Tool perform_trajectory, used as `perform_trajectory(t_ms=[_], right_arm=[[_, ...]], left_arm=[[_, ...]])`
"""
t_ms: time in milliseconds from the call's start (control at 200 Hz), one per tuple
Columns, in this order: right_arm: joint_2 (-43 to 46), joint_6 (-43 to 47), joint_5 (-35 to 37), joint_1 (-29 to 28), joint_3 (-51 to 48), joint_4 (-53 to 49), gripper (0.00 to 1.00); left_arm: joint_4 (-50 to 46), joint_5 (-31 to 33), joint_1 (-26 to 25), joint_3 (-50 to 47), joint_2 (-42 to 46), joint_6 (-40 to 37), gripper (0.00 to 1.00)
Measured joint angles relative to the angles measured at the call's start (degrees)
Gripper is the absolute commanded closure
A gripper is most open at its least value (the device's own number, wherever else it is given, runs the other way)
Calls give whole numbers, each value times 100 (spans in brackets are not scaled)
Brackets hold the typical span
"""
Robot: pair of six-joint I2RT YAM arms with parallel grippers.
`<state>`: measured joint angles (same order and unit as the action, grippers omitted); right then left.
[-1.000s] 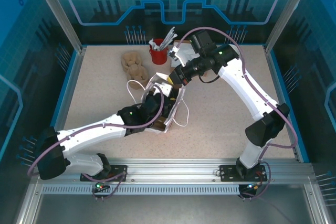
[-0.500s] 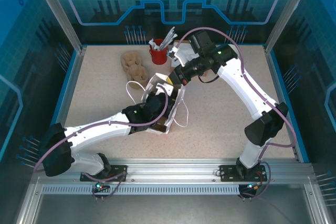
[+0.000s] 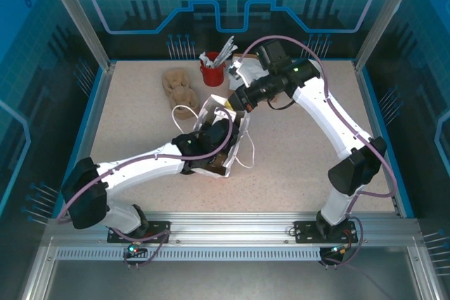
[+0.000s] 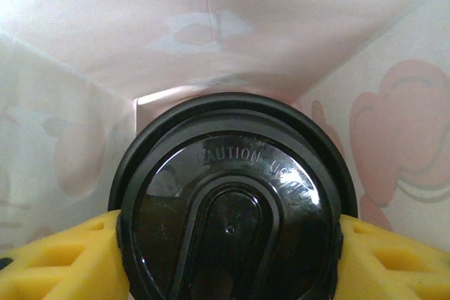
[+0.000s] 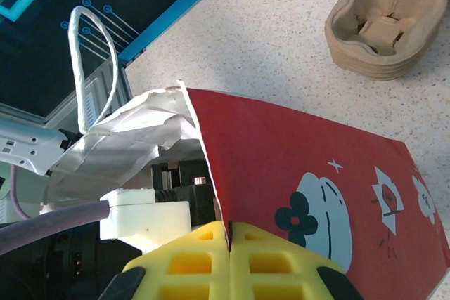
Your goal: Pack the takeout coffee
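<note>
The left hand [image 4: 228, 251] grasps the takeout coffee [image 4: 232, 166], with a yellow finger [image 4: 56, 261] pressed against each side of the round black lid (its raised lettering begins "CAUTION"). Hand and cup are inside the paper bag [image 3: 238, 135]. The bag's pale inner walls close in on the left, right and far sides, leaving little room around the lid.

The left arm reaches low from the near left corner of the tabletop [image 3: 309, 159], its forearm angled right into the bag's mouth. The right hand [image 5: 230, 254] is clenched on the bag's upper rim, its two yellow fingers meeting on the red printed panel. Its arm arches in from the near right. A white loop handle [image 5: 74, 75] stands beside the crumpled rim.

Near the bag's far left sits a pulp cup carrier [image 5: 383, 26], and a red cup [image 3: 211, 74] stands toward the far edge. Bare speckled tabletop stretches right of the bag.
</note>
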<state>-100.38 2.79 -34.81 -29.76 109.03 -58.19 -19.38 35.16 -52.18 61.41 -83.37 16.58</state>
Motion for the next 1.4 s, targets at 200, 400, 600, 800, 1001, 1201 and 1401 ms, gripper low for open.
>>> perform_trajectory(t_ms=[200, 400, 600, 800, 1001, 1201, 1401], right_arm=[[63, -26, -13, 133, -439, 278, 100], [223, -44, -22, 243, -791, 514, 100], [369, -153, -129, 376, -1115, 723, 100], [376, -216, -205, 483, -1231, 824, 100], [372, -284, -229, 573, -1272, 833, 88], [372, -459, -295, 614, -1270, 828, 66], [358, -623, 22, 732, -1047, 758, 59]], left_arm=[[-452, -225, 24, 304, -350, 262, 40], [-780, -420, 28, 579, -562, 398, 39], [-1082, -643, 107, 962, -918, 474, 40], [-1327, -911, 254, 1292, -1196, 540, 40], [-1456, -1139, 352, 1464, -1357, 557, 41], [-1484, -1366, 522, 1556, -1502, 560, 41], [-1486, -1598, 651, 1727, -1602, 555, 41]])
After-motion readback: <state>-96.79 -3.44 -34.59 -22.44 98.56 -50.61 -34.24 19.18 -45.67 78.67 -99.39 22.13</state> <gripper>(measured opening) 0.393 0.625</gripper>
